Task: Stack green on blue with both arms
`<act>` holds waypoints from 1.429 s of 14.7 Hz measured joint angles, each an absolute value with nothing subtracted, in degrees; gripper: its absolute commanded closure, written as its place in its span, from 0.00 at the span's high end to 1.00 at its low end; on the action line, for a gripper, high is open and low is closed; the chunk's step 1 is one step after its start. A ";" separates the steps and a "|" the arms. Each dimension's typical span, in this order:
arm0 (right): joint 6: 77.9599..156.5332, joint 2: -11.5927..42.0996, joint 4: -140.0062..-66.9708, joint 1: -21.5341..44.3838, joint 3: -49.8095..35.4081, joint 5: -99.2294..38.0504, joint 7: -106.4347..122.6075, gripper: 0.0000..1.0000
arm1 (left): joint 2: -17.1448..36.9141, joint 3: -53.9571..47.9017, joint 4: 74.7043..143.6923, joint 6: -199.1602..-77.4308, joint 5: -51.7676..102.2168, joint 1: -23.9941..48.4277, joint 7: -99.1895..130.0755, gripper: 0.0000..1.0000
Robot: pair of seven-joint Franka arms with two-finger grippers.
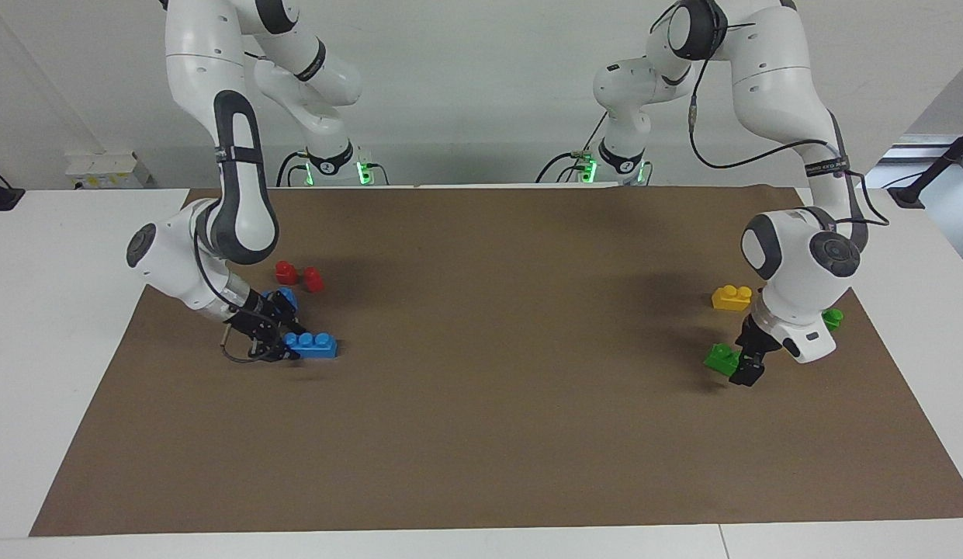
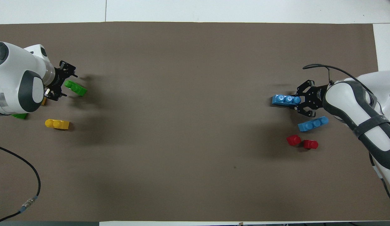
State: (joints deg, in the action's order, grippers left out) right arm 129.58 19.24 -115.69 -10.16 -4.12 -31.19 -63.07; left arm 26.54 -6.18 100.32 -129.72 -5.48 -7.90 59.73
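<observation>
Green brick [image 1: 722,358] [image 2: 75,88]: lies on the brown mat [image 1: 497,435] [image 2: 188,62] at the left arm's end of the table. One end of it sits at the mouth of the left gripper [image 1: 746,365] [image 2: 62,82], whose jaws stand spread, one finger to either side of that end. The brick rests on the mat; whether the fingers actually touch it cannot be told.

Blue brick [image 1: 313,344] [image 2: 286,99]: three studs, lies flat on the mat at the right arm's end of the table. The right gripper [image 1: 273,341] [image 2: 303,101] is low over the mat at one short end of this brick, jaws closed on it, the end of the brick between the fingers. The fingers grip the brick.

Second blue brick [image 1: 283,299] [image 2: 313,123]: lies just beside the right gripper, nearer to the robots than the first, partly hidden by the gripper in the facing view.

Two red bricks [image 1: 299,276] [image 2: 301,142]: side by side, nearer to the robots again than the second blue brick, apart from the jaws.

Second green brick [image 1: 833,317] [image 2: 19,115]: mostly covered by the left arm's wrist, nearer to the robots than the left gripper.

Yellow brick [image 1: 732,297] [image 2: 57,124]: lies clear of the left jaws, nearer to the robots than the first green brick. A further yellow piece [image 2: 43,101] shows only as a sliver under the left wrist in the overhead view.
</observation>
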 measured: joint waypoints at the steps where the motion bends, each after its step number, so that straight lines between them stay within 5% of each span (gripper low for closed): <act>1: 127.33 19.20 -114.16 -10.18 -4.10 -31.20 -62.89 0.00 | 26.53 -6.18 100.37 -129.76 -5.48 -7.90 59.73 0.45; 3: 120.63 18.98 -108.68 -10.12 -4.17 -31.29 -64.18 0.00 | 26.53 -6.18 100.58 -130.01 -5.48 -7.90 59.75 0.05; 4: 118.23 18.64 -105.95 -9.94 -4.42 -31.32 -66.03 0.00 | 26.54 -6.18 100.78 -130.34 -5.49 -7.90 59.75 0.00; 8: 118.35 16.57 -101.54 -0.77 -5.45 -31.38 -76.50 0.00 | 26.52 -6.18 101.05 -130.87 -5.52 -7.91 59.75 0.00; 15: 135.50 18.19 -106.03 20.23 -5.70 -31.38 -94.80 0.00 | 25.43 -6.70 100.10 -128.64 -5.51 -7.82 59.88 0.00; 21: 144.53 23.13 -109.46 26.22 -5.66 -31.53 -95.77 0.00 | 15.55 -7.33 99.10 -115.67 -3.72 -4.41 67.57 0.00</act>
